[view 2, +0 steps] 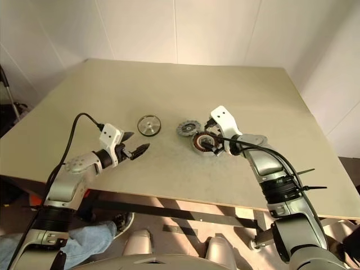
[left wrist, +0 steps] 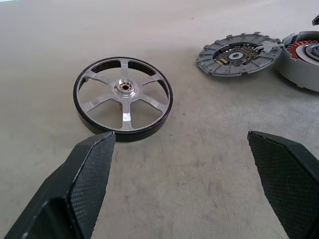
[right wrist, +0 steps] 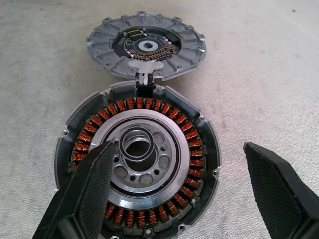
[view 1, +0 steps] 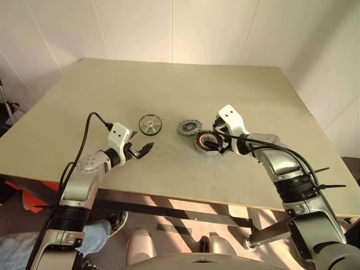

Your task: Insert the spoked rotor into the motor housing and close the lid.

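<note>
Right gripper [right wrist: 177,149] is hovering low over the housing [right wrist: 194,144], fingers [right wrist: 84,194] spread wide and pinching nothing. In the right wrist view one finger is overlapping the housing's near rim and the other is sitting off to its side over bare counter [view 1: 169,84]; can't tell whether either one is touching.

The housing is lying flat on the counter, open side up, with the copper-red coil ring showing around a silver hub. A thin ring [right wrist: 135,144] is sitting slightly tilted in the hub's centre hole.

The lid [right wrist: 144,45], a grey ribbed disc with a small circuit board in its middle, is lying flat just behind the housing. A short tab is bridging the two at the rims. In the head views the lid is sitting to the housing's left and a bit farther back.

Left gripper [left wrist: 179,137] is hanging just above the counter, fingers also spread wide and holding nothing, pointing toward the rotor [left wrist: 123,97].

The rotor, black-rimmed with six silver spokes and a small hub, is lying flat on the counter near the left fingertips, not touching them. It is sitting left of the lid, apart from it.

A person's jeans leg and shoe [view 1: 98,230] are showing below the counter's near edge, on the left.
</note>
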`<state>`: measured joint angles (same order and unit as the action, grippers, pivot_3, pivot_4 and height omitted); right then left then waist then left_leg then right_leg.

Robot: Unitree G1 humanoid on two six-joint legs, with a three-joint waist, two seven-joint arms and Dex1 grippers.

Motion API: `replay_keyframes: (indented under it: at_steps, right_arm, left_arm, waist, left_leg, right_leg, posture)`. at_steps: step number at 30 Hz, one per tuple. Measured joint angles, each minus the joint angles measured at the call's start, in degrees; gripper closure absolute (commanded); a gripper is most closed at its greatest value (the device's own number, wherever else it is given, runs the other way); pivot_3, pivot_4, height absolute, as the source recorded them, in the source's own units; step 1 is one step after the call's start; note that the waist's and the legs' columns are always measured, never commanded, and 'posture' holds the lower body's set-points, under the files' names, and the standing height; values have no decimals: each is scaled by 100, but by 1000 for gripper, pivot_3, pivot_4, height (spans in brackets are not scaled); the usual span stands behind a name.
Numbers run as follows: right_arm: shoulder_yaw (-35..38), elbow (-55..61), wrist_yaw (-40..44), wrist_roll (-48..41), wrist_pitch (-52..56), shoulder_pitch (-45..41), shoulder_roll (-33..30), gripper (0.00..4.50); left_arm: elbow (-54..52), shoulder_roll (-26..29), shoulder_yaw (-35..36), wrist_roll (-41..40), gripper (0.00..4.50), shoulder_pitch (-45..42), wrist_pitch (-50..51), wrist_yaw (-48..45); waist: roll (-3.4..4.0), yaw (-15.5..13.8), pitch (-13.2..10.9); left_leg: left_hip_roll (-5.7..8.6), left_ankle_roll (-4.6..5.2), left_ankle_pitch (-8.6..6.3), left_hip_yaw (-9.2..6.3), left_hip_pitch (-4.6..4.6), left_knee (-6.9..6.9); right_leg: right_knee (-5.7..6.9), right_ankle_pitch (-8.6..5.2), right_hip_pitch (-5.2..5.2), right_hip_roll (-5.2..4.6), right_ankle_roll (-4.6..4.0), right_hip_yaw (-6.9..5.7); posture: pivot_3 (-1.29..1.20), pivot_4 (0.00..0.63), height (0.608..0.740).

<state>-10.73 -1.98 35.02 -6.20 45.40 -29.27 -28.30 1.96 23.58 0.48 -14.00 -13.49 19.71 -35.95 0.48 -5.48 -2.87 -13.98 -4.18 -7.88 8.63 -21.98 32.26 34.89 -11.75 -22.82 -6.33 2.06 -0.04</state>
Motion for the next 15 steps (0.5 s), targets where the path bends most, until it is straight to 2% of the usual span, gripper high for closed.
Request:
replay_keyframes:
  at_steps: [15]
  right_arm:
    - [-9,509,208,-176,159,-48,105,33]
  left_arm:
    - [65,-2,-1,35,0,-25,-105,-5]
  waist:
    - [3,-6,-2]
  left_leg:
    - [0,3,-2,1,-9,1]
  right_leg:
    - [-1,1,-10,-1,-2,0]
  posture:
    - [0,0,740]
